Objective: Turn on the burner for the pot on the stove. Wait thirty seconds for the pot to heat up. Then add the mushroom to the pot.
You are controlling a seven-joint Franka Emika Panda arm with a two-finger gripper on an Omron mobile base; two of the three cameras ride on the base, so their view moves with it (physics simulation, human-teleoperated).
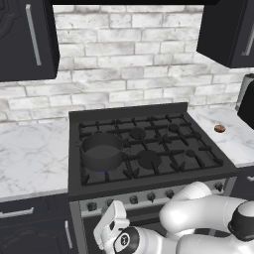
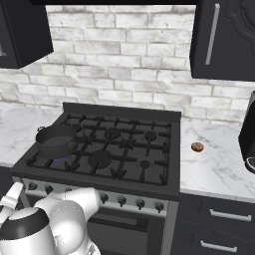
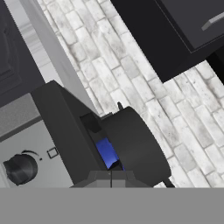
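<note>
The black stove (image 1: 163, 111) carries a dark grey pot (image 1: 101, 151) on its front-left burner (image 1: 106, 172), where a small blue flame shows under the pot. The hand view looks up at the same pot (image 3: 135, 146), the blue flame (image 3: 106, 151) and one dark knob (image 3: 19, 168) on the silvery front strip. The tiny brown mushroom (image 1: 220, 129) lies on the marble counter right of the stove, also seen in the right base view (image 2: 197, 147). My gripper (image 1: 119, 206) hangs low in front of the left knobs, its fingertips (image 3: 111, 175) pressed together, shut on nothing.
A dark appliance (image 2: 247, 134) stands at the right end of the counter beyond the mushroom. Black wall cabinets (image 1: 25, 39) hang over both sides. Marble counter (image 1: 30, 158) extends left of the stove. Dark drawers (image 2: 214, 229) sit below the right counter.
</note>
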